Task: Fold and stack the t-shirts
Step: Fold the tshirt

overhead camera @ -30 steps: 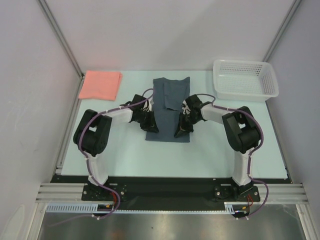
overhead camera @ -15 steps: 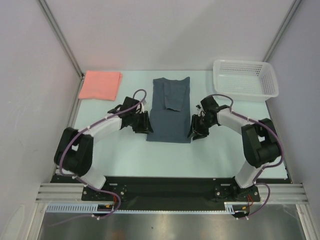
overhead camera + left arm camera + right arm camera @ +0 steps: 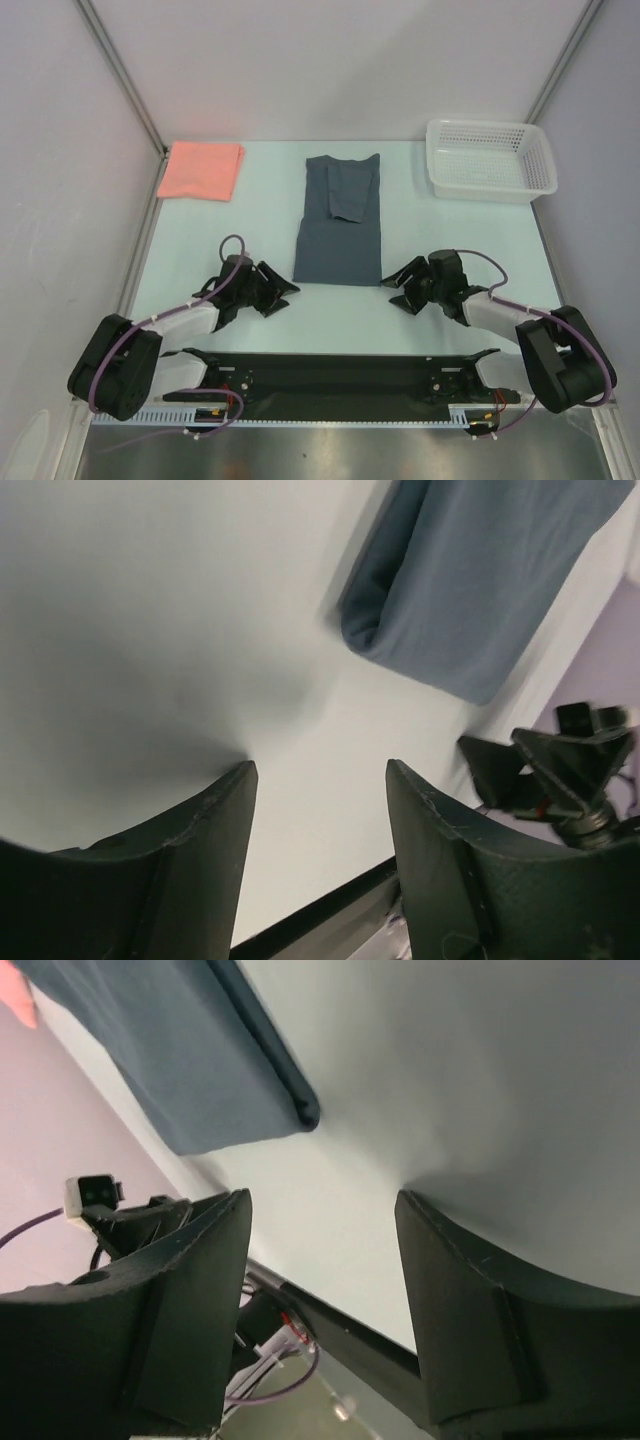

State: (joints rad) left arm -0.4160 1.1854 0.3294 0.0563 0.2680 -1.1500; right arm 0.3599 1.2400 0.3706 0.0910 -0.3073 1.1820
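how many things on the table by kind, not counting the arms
t-shirts: 2 (dark slate blue-grey cloth t-shirt, salmon-pink folded cloth t-shirt)
baskets: 1 (white plastic mesh basket)
total: 3

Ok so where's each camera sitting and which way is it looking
Top external: above and behind, looking down on the table, both arms, left gripper, right gripper, grey t-shirt, pink t-shirt.
Left wrist: low over the table, looking past its own fingers at the grey t-shirt's near corner.
Right wrist: likewise, past its own fingers at the other near corner.
Shared: both wrist views show the grey t-shirt and the opposite gripper.
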